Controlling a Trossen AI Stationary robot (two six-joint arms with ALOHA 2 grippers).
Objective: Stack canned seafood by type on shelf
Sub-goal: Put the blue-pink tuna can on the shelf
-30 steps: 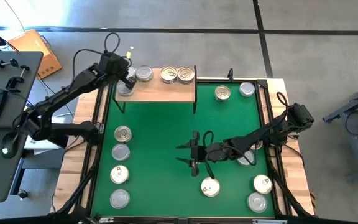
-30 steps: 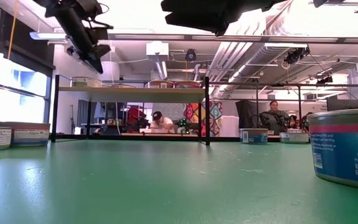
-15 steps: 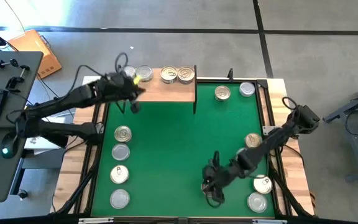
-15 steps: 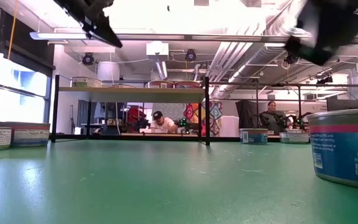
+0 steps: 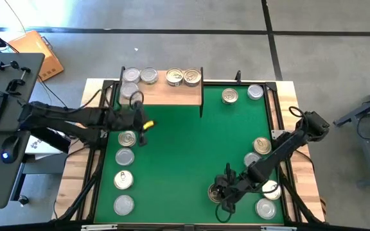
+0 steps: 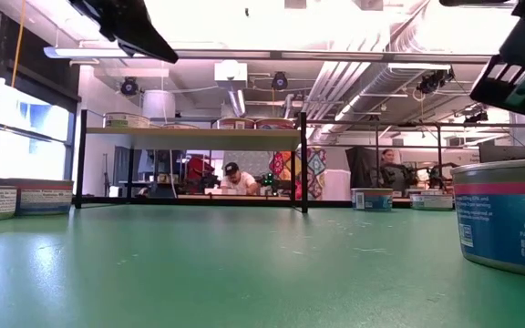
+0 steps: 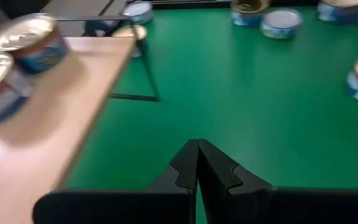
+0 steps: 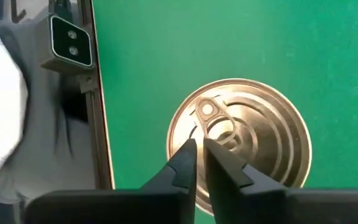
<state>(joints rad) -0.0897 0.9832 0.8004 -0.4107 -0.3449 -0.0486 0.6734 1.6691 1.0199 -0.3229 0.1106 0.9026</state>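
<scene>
So the right end effector [image 8: 196, 163] is hanging right above a short round gold-lidded tin [image 8: 240, 142] near the front edge of the green mat [image 5: 178, 154], with its fingers pinched nearly together over the pull tab, gripping nothing. That's the worry: closed like that it can't straddle the tin, so if it drops now it'll probably just poke the lid, skid off or snag the tab and shove the tin toward the mat's edge. It would need to spread wide first. The left end effector [image 7: 197, 163] is shut and empty too, hovering over the mat by the row of tins on the left side, near a gold-lidded one [image 5: 127, 138]. The small light-wood shelf on thin black legs [image 5: 162, 94] sits at the far side with silver-lidded tins [image 5: 148, 76] at one end and gold ones [image 5: 184, 77] next to them; any sloppy placement could mix types or knock one off the board.
</scene>
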